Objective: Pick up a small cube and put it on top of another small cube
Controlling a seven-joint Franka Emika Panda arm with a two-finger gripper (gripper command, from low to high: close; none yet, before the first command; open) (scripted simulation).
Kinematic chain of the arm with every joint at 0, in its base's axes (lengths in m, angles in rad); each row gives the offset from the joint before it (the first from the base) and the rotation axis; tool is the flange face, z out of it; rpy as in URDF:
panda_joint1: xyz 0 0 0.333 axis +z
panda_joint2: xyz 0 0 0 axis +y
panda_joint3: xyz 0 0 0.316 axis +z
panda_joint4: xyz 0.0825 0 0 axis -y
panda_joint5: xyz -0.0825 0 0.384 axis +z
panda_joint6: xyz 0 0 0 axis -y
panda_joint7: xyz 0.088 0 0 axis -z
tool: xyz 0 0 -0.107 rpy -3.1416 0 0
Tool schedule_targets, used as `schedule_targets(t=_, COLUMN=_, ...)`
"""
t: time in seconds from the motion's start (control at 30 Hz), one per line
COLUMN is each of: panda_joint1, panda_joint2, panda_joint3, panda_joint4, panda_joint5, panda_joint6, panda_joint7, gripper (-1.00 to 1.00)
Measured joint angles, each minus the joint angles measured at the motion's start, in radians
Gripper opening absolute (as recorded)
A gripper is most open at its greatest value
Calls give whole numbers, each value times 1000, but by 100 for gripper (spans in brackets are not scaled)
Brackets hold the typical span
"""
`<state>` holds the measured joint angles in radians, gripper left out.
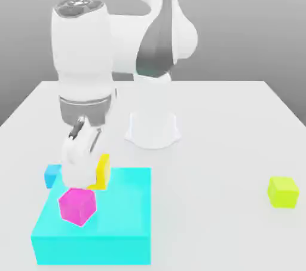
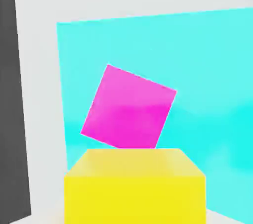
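The small yellow cube is held in the air above a big flat cyan block, half hidden behind my white hand. My gripper is shut on this yellow cube. A magenta cube of about the same size rests tilted on the cyan block, just in front of the gripper. In the hand view the yellow cube lies close under the camera, with the magenta cube beyond it on the cyan block.
A small blue cube lies on the white table by the cyan block's back corner, at the exterior view's left. A lime yellow-green cube stands alone at the far right. The arm's base rises behind.
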<state>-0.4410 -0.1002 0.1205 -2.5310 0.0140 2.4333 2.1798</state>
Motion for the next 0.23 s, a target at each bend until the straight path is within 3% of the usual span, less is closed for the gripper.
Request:
schedule_targets(t=0.1, panda_joint1=-11, panda_joint2=83, panda_joint3=-4, panda_joint4=-16, panda_joint5=-13, panda_joint6=99, panda_joint7=8, gripper=-100)
schedule_targets(t=0.13, panda_joint1=-14, panda_joint2=106, panda_joint3=-3, panda_joint4=-22, panda_joint5=-16, panda_joint6=127, panda_joint7=10, gripper=100)
schedule_targets(t=0.23, panda_joint1=-21, panda_joint2=106, panda_joint3=-3, panda_joint4=-22, panda_joint5=-16, panda_joint6=127, panda_joint7=10, gripper=100)
